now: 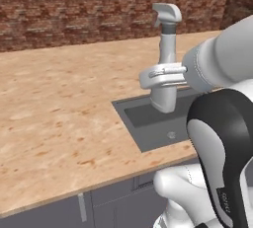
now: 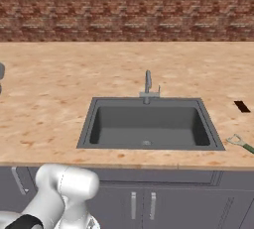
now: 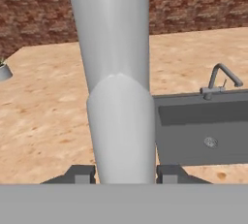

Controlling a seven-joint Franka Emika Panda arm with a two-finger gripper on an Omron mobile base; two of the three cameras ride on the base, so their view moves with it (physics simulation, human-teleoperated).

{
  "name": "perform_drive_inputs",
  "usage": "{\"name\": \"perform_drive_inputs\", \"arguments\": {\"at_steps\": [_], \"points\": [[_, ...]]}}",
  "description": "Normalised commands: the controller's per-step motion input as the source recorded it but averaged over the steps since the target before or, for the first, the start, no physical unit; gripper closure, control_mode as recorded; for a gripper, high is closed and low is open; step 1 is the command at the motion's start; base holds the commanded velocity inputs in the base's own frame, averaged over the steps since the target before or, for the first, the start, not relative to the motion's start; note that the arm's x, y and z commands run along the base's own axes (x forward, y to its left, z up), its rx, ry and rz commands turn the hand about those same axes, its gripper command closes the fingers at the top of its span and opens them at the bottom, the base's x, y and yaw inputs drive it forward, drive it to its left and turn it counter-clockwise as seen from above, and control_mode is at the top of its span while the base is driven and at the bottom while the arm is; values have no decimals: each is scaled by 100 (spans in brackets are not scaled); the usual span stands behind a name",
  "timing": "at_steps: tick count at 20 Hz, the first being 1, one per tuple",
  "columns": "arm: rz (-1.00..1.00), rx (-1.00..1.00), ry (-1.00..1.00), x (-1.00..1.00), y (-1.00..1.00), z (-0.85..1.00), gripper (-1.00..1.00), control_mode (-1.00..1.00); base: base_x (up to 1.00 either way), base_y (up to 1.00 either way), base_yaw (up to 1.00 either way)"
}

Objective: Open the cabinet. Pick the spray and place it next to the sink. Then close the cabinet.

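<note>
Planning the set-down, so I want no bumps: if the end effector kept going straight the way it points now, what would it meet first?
Besides the spray it grips, probably the countertop, left of the sink; depth is unclear.

Counts: 1 spray (image 1: 166,59), held up w/ 1 gripper (image 1: 165,76) clamped round its body. 1 sink (image 2: 149,124) w/ 1 faucet (image 2: 148,86) & 1 drain (image 2: 146,143). 1 wooden counter (image 2: 59,84), 1 brick wall (image 2: 124,5). On the counter right of the sink: 1 small black item (image 2: 242,106), 1 green-handled tool (image 2: 240,143), partly cut off at frame edge. Far left in hand view: 1 small grey pot-like obj (image 3: 5,72), cropped. Below the counter: 3 silver vert. handles, incl. a pair (image 2: 142,205).
</note>
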Motion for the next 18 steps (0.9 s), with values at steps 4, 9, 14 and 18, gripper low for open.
{"name": "perform_drive_inputs", "arguments": {"at_steps": [4,9,14,18], "points": [[0,0,0,0,0,0,100,100,20,0,-1],[0,0,0,0,0,0,100,100,31,0,-1],[0,0,0,0,0,0,100,100,0,0,0],[0,0,0,0,0,0,100,-100,0,0,0]]}}
